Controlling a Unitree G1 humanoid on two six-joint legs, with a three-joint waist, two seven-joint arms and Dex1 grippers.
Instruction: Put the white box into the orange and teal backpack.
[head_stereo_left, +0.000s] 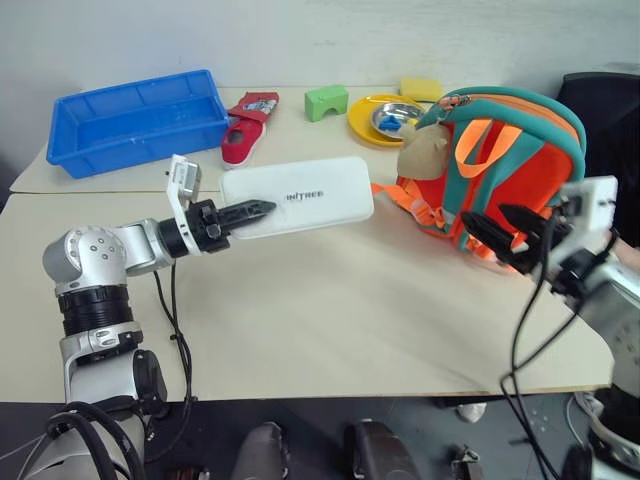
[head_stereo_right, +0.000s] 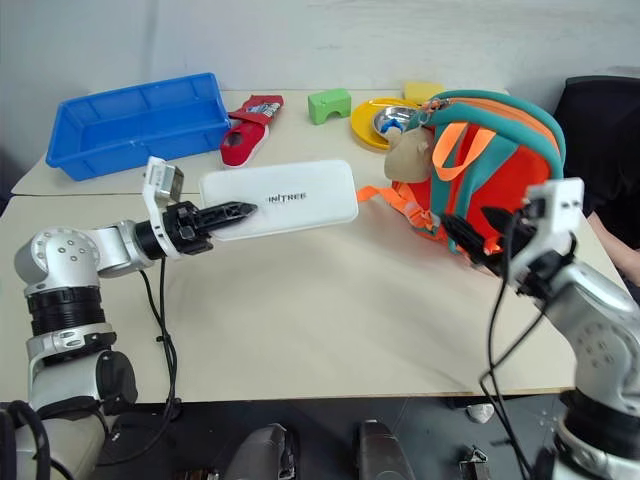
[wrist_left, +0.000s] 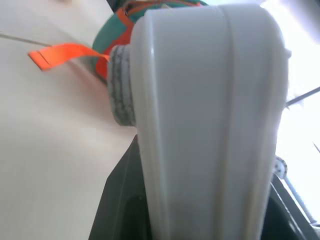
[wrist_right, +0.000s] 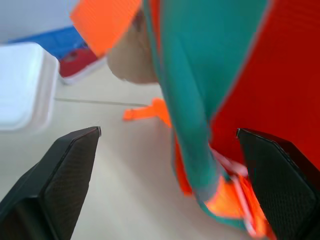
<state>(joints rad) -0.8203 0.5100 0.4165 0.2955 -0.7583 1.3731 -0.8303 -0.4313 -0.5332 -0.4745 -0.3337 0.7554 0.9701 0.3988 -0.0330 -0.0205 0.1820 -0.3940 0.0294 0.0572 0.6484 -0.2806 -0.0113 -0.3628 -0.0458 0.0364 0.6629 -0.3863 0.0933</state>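
- The right gripper, two black fingers on the arm at the near right of the beige wooden table, has its fingers spread wide and holds nothing; its tips lie at the lower front of the backpack, and whether they touch the fabric cannot be told.
- The left gripper, at the near left, is clamped on one short end of the white box (a flat white rectangular plastic case with rounded corners and dark lettering on top), which it holds roughly level, its far end near the bag's loose orange strap.
- The orange and teal backpack, a small fabric bag with a beige plush toy on its front, stands upright on the table's right side, just beside the box's far end.
- Farther back sit a blue plastic tray at the left, a red and white shoe, a green block, and a yellow plate bearing a small metal bowl.
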